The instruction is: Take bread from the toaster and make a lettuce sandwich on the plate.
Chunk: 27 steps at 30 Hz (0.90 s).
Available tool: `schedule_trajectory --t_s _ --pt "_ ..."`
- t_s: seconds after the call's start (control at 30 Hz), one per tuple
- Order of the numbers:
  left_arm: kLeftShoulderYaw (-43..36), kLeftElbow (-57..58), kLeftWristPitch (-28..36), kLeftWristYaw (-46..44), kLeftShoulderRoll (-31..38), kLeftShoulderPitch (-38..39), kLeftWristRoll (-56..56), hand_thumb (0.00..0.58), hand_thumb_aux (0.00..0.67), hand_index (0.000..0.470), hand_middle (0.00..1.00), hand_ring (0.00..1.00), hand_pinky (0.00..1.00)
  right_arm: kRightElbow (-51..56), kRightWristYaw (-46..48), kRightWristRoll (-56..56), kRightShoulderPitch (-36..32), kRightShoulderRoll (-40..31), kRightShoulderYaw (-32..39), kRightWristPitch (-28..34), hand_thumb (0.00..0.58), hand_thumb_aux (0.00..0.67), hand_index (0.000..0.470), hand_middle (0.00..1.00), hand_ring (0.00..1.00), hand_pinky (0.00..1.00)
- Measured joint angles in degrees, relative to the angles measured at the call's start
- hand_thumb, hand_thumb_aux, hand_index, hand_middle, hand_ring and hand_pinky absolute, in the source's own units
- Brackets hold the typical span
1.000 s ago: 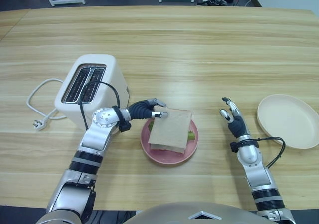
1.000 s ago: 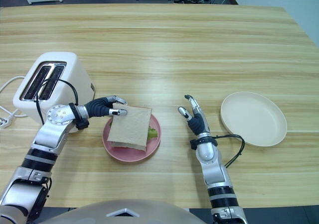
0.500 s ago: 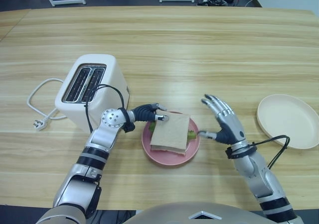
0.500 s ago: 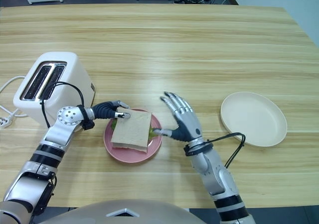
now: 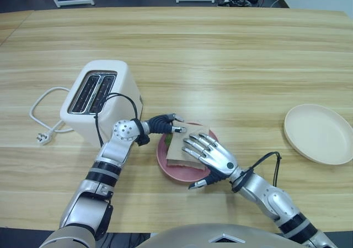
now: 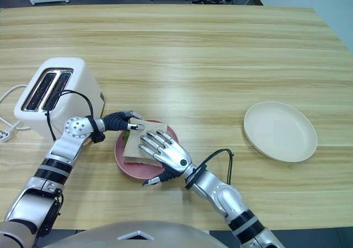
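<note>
A sandwich [image 5: 183, 142] with a bread slice on top and lettuce [image 5: 167, 140] peeking out at its left lies on a pink plate [image 5: 172, 170]. My right hand [image 5: 209, 155] lies flat on top of the bread, fingers spread, covering much of it. My left hand [image 5: 165, 123] sits at the plate's upper left rim, fingers closed with fingertips at the sandwich's corner, pinching the top bread slice. A white toaster [image 5: 98, 100] stands to the left, its two slots dark.
A cream plate [image 5: 319, 133] rests at the right of the wooden table. The toaster's white cord and plug [image 5: 43, 138] trail off to the left. Cables run along both wrists.
My right hand swung left from the open table and came down flat on the sandwich. My left hand stayed at the plate's rim, and the sandwich settled squarer on the plate.
</note>
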Motion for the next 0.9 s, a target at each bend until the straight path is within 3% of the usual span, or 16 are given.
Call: schedule_trajectory --t_s 0.03,0.07,0.1,0.13,0.3,0.43,0.6,0.7,0.9 --pt "0.1 0.0 0.03 0.58 0.14 0.01 0.38 0.58 0.67 0.47 1.0 1.0 1.0 0.17 0.65 -0.12 -0.55 0.28 0.64 0.69 0.0 0.0 0.0 0.0 0.0 0.0" --pt "0.12 -0.01 -0.04 1.26 0.19 0.08 0.71 0.569 0.578 0.405 0.78 0.78 0.78 0.18 1.19 -0.11 -0.79 0.46 1.21 1.39 0.0 0.0 0.0 0.0 0.0 0.0" --pt "0.11 -0.02 -0.16 2.17 0.17 0.12 1.16 0.096 0.058 0.041 0.0 0.0 0.0 0.02 1.76 -0.1 -1.05 0.57 1.75 1.91 0.0 0.0 0.0 0.0 0.0 0.0" --pt "-0.08 -0.17 -0.43 3.43 0.07 0.13 2.35 0.0 0.0 0.0 0.0 0.0 0.0 -0.16 2.59 -0.1 -1.15 0.63 2.17 2.64 0.0 0.0 0.0 0.0 0.0 0.0" --pt "-2.61 -1.92 -3.43 13.96 0.16 0.4 13.51 0.0 0.0 0.0 0.0 0.0 0.0 -0.87 6.38 0.23 -1.97 0.65 3.36 5.34 0.0 0.0 0.0 0.0 0.0 0.0" --pt "-3.2 -5.17 -3.92 30.04 0.68 1.27 27.14 0.0 0.0 0.0 0.0 0.0 0.0 -0.93 8.61 0.63 -2.22 0.63 3.89 6.81 0.0 0.0 0.0 0.0 0.0 0.0" --pt "0.19 -21.86 -3.74 53.36 -1.54 4.2 41.31 0.0 0.0 0.0 0.0 0.0 0.0 -1.19 9.51 0.69 -2.43 0.65 4.41 8.12 0.0 0.0 0.0 0.0 0.0 0.0" --pt "1.45 -28.55 -6.85 57.71 -3.53 8.5 40.41 0.0 0.0 0.0 0.0 0.0 0.0 -1.14 9.6 0.69 -2.51 0.63 4.6 8.75 0.0 0.0 0.0 0.0 0.0 0.0" --pt "1.65 -27.63 -11.15 57.38 -6.67 16.24 32.15 0.0 0.0 0.0 0.0 0.0 0.0 -0.53 9.6 2.21 -3.43 -1.33 3.73 8.81 0.0 0.0 0.0 0.0 0.0 0.0"
